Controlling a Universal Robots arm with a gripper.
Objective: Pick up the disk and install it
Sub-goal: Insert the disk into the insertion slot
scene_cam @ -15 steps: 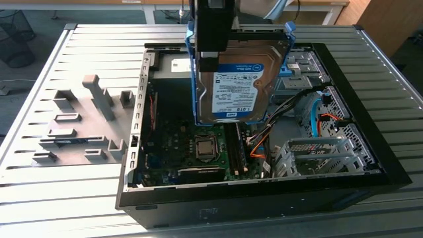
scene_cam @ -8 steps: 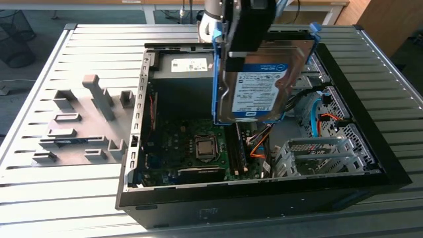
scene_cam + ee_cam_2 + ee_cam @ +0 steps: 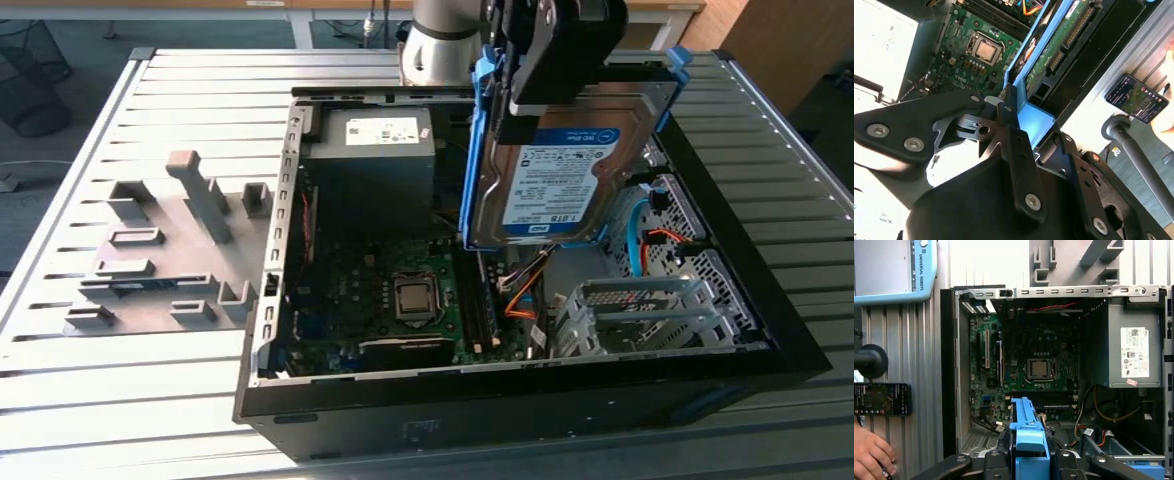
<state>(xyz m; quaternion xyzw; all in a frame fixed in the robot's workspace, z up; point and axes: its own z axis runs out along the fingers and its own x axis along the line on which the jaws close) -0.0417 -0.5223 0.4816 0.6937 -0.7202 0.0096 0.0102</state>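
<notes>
End effector: the end effector (image 3: 554,92) is clamped on the top edge of the disk. In the second wrist view its black fingers (image 3: 1009,135) pinch the blue bracket between them.
Disk: the disk (image 3: 550,170) hangs upright in the air over the open computer case (image 3: 534,410), with its label facing the exterior view. It seems to touch nothing but the end effector.
Reason for the hold: gripping one short end leaves the long body and the lower end free, which looks suited to lowering it into a slot.
Case: it lies on its side on the desk (image 3: 134,400) with the panel off, so the motherboard (image 3: 400,290) and bays are open from above.
Drive cage: an empty silver cage (image 3: 641,315) sits in the case below the disk, toward the exterior view's right. It is probably the disk's seat.
Power supply: the grey box (image 3: 380,150) stands just beside the disk, on the exterior view's left.
Progress: the pick-up looks done; the disk is not yet installed.
Person: a hand (image 3: 871,455) rests on the desk near a phone (image 3: 881,399), outside the case.
</notes>
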